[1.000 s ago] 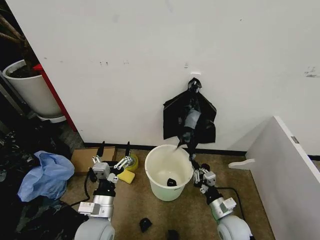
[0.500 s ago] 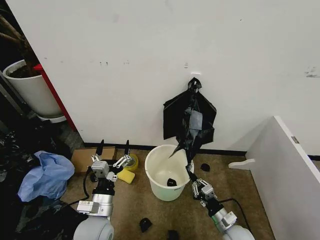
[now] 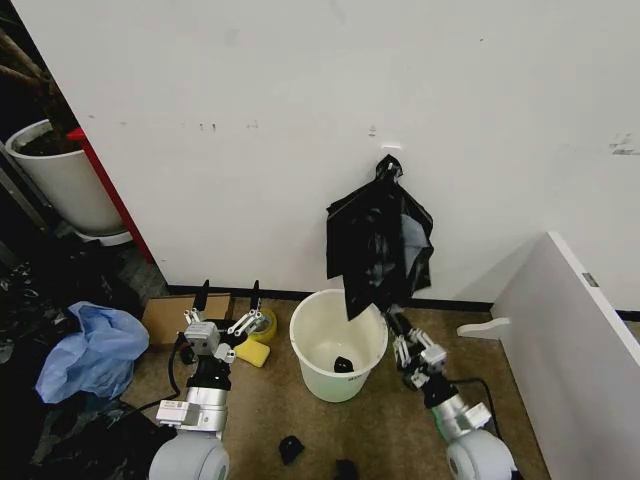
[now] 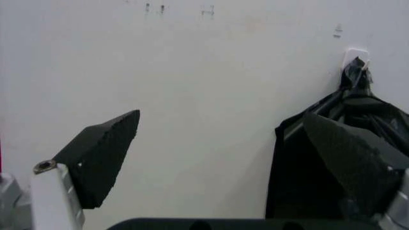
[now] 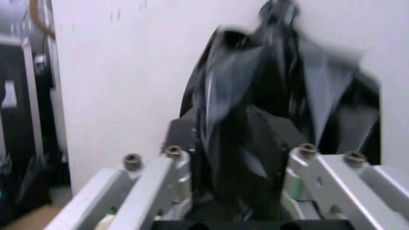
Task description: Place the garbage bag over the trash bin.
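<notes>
The garbage bag (image 3: 372, 272), glossy crinkled black plastic, hangs down the wall from a white hook (image 3: 390, 150), in front of a duller black bag. Its lower end reaches just above the far right rim of the trash bin (image 3: 310, 368), a cream-white round bucket on the floor. My right gripper (image 3: 397, 320) points up beside that rim and is opening at the bag's lower part; the right wrist view shows the garbage bag (image 5: 246, 139) between the fingers (image 5: 176, 165). My left gripper (image 3: 228, 296) stands open left of the bin, its pads (image 4: 105, 151) apart and facing the wall.
A small black scrap (image 3: 342, 364) lies inside the bin. A yellow sponge (image 3: 253, 353), tape roll (image 3: 266, 322) and cardboard box (image 3: 165, 318) sit left of it, then a blue cloth (image 3: 90, 350) and a white plant pot (image 3: 60, 180). A white panel (image 3: 570, 340) stands at right.
My right gripper dipped toward me, then rose back up beside the bin's rim. The bag's narrow strip has fanned out into a wider sheet. The left arm has not moved.
</notes>
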You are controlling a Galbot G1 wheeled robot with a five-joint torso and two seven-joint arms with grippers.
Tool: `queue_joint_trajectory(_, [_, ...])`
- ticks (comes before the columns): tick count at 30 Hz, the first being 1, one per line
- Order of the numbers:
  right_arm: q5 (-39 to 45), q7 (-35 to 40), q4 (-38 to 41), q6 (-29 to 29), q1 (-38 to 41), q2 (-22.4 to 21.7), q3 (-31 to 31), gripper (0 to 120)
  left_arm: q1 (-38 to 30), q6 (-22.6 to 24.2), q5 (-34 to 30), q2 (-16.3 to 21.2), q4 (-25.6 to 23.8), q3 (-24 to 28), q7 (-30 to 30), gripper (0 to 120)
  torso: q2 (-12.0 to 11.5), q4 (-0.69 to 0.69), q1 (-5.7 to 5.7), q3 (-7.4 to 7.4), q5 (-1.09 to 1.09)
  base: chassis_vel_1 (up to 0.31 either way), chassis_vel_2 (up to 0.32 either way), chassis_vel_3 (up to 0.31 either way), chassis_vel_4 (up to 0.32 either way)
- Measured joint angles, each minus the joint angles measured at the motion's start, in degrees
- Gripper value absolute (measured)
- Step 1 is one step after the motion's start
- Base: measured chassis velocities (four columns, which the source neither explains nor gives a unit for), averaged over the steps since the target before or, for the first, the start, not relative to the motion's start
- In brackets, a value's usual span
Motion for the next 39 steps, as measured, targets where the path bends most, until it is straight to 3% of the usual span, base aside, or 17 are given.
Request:
queue_joint_trajectory(3, [2.2,-0.6,0.9,0.6,0.1,0.0,0.5,36,0.0,0.0,0.0,0.1,0.1,0.0,0.0,100,0.0,0.00,0.00,0.00,0.00,0.000,0.000,0.000,0.000])
queue_joint_trajectory(5, [4.2,-0.7,2.3,2.7,-1.1,-0.1,1.6,48,0.0,0.0,0.0,0.2,0.3,0.0,0.0,100,0.0,-0.02,0.00,0.00,0.00,0.000,0.000,0.000,0.000])
queue_joint_trajectory(10, [0.2,11.8,4.2,-1.2,-1.2,0.7,1.3,68,0.0,0.1,0.4,0.2,0.7,0.0,0.0,100,0.0,-0.02,0.00,0.00,-0.01,0.000,0.000,0.000,0.000])
queue_joint_trajectory(11, [0.2,11.8,4.2,-1.2,-1.2,0.7,1.3,68,0.0,0.1,0.4,0.2,0.7,0.0,0.0,100,0.0,-0.02,0.00,0.00,-0.01,0.000,0.000,0.000,0.000])
queue_joint_trajectory(17, [-0.1,13.0,0.2,-4.4,3.4,2.0,0.2,94,0.9,0.1,1.0,0.2,0.7,0.0,0.0,100,0.0,-0.01,0.00,0.00,-0.01,0.000,0.000,0.000,0.000])
queue_joint_trajectory(21, [-1.5,11.4,-1.9,-5.1,5.5,2.9,-0.8,99,1.1,0.1,1.1,0.2,0.4,-0.2,0.0,100,0.0,-0.01,0.00,0.00,0.00,0.000,0.000,0.000,0.000])
queue_joint_trajectory(26, [-2.0,11.2,-5.3,-6.6,9.7,3.9,-1.9,92,1.4,0.1,1.3,0.1,0.2,-0.4,0.0,100,0.0,-0.01,0.00,0.00,0.00,0.000,0.000,0.000,0.000])
queue_joint_trajectory(32, [0.6,10.9,-7.0,-9.6,13.7,6.0,-4.0,66,2.0,0.0,1.9,-0.5,0.2,-0.4,-0.1,100,0.0,-0.01,0.00,0.00,-0.01,0.000,0.000,0.000,0.000])
queue_joint_trajectory(33, [0.6,10.9,-7.0,-9.6,13.7,6.0,-4.0,66,2.0,0.0,1.9,-0.5,0.2,-0.4,-0.1,100,0.0,-0.01,0.00,0.00,-0.01,0.000,0.000,0.000,0.000])
queue_joint_trajectory(36, [-2.5,11.5,-8.4,-9.7,14.9,6.7,-4.1,56,2.2,-0.1,2.0,-0.7,0.0,-0.5,-0.1,100,0.0,-0.01,0.00,0.00,0.00,0.000,0.000,0.000,0.000])
queue_joint_trajectory(39, [-7.5,14.8,-10.8,-9.6,16.6,7.1,-4.0,54,2.5,-0.2,2.1,-0.8,-0.1,-0.5,-0.2,100,0.0,-0.02,0.00,0.00,0.00,0.000,0.000,0.000,0.000])
